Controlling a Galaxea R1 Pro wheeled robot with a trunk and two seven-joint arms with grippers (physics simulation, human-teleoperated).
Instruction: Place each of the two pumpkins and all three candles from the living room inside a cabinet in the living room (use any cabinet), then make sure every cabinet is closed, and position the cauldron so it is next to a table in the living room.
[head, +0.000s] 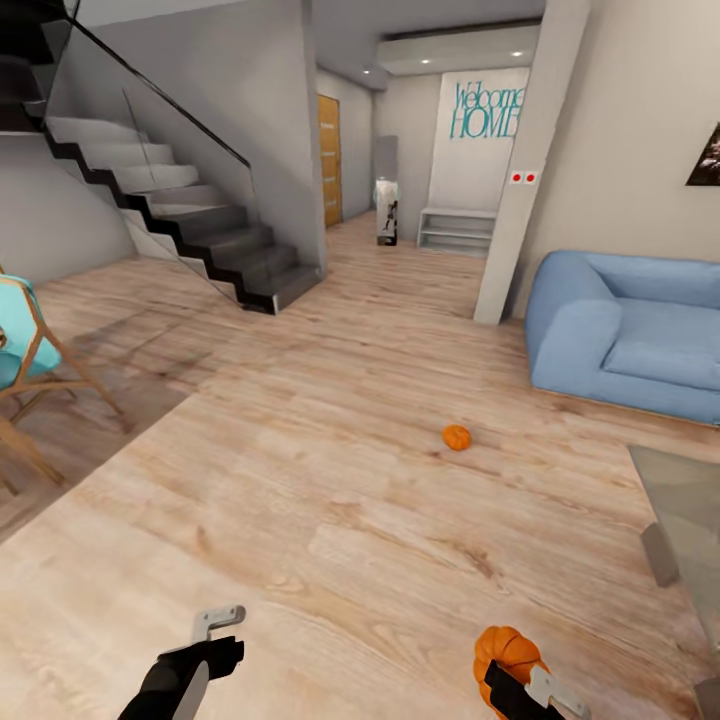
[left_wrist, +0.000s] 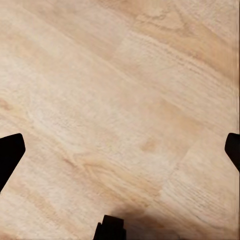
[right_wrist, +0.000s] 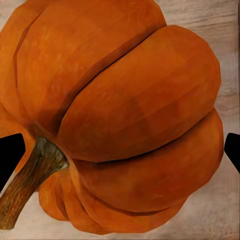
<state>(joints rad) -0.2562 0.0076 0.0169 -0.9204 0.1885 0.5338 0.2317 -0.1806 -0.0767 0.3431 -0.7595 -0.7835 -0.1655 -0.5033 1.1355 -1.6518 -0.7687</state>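
Right wrist view puts the held pumpkin (right_wrist: 125, 115) tight against the lens, its ribs and brown stem plain, with the dark fingertips (right_wrist: 10, 155) of the right gripper (right_wrist: 120, 150) at either side of it; in the head view the same gripper (head: 520, 690) sits low at the frame's edge with the orange body (head: 505, 650) just ahead of it, so it appears closed on the pumpkin, though the contact faces themselves are covered by the fruit. The left gripper (head: 215, 635) hangs over bare wooden floor (head: 300, 500) with nothing between its fingers, which stand wide in the left wrist view (left_wrist: 120, 150). The step in hand looks like carrying this pumpkin to a cabinet; doing it well means keeping the grip steady and level while the base turns, since a round ribbed body can roll out of a pinch. A second pumpkin (head: 456, 437) lies on the floor well ahead, between the robot and the blue sofa (head: 620, 330). A corner of the grey-green table (head: 690, 500) is cut off by the frame's edge. No cabinet, candle or cauldron can be made out from here. A staircase (head: 180, 220) rises on the far side.
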